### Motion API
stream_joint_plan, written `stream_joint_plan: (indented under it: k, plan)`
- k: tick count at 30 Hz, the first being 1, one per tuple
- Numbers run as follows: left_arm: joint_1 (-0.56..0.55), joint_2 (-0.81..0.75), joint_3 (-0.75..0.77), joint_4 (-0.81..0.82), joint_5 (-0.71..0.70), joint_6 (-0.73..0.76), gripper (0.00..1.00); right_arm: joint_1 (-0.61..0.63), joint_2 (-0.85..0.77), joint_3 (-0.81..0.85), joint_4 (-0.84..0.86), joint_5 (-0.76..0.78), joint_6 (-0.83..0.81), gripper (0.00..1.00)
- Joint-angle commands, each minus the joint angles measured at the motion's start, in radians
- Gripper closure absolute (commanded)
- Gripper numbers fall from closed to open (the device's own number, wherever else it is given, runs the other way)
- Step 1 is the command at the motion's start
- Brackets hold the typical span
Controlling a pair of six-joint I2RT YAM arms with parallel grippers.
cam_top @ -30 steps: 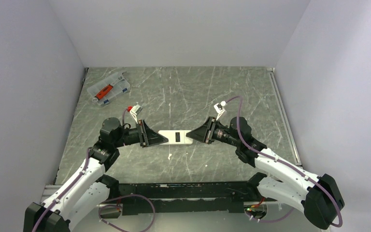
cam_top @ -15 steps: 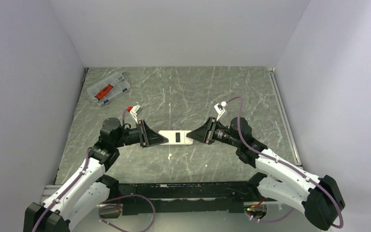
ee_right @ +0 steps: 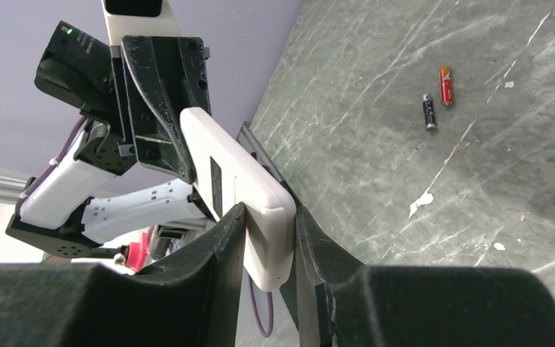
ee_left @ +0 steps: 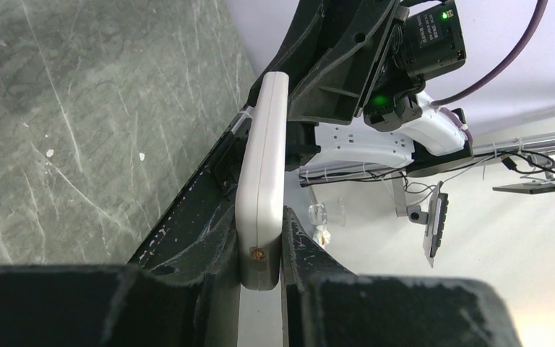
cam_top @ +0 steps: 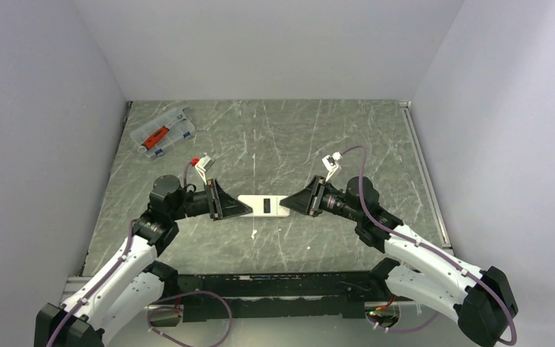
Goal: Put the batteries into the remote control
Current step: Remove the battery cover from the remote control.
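Note:
The white remote control (cam_top: 264, 205) hangs above the middle of the table with its plain back and dark mark up, held at both ends. My left gripper (cam_top: 244, 207) is shut on its left end; the left wrist view shows the remote (ee_left: 264, 166) edge-on between my fingers (ee_left: 300, 249). My right gripper (cam_top: 287, 205) is shut on its right end, and the right wrist view shows the remote (ee_right: 238, 173) clamped there too. Two small batteries (ee_right: 428, 110) (ee_right: 445, 85) lie side by side on the table beyond the remote; I cannot make them out in the top view.
A clear plastic organiser case (cam_top: 163, 132) with a red tool inside lies at the far left of the marbled table (cam_top: 347, 137). A small white fleck (cam_top: 254, 233) lies just in front of the remote. Grey walls close in three sides.
The right wrist and its cable have shifted slightly to the right. The remote stays held between both grippers in the same place.

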Motion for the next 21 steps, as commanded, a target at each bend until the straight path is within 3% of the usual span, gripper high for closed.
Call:
stream_joint_plan:
  k: [1, 21]
  plan:
    - [0.002, 0.003, 0.042, 0.001, -0.026, 0.03, 1.0, 0.009, -0.028, -0.002, 0.012, 0.006, -0.022, 0.81]
    - [0.002, 0.007, 0.05, -0.006, -0.026, 0.035, 1.0, 0.009, -0.028, 0.001, 0.0, 0.006, -0.02, 0.63]
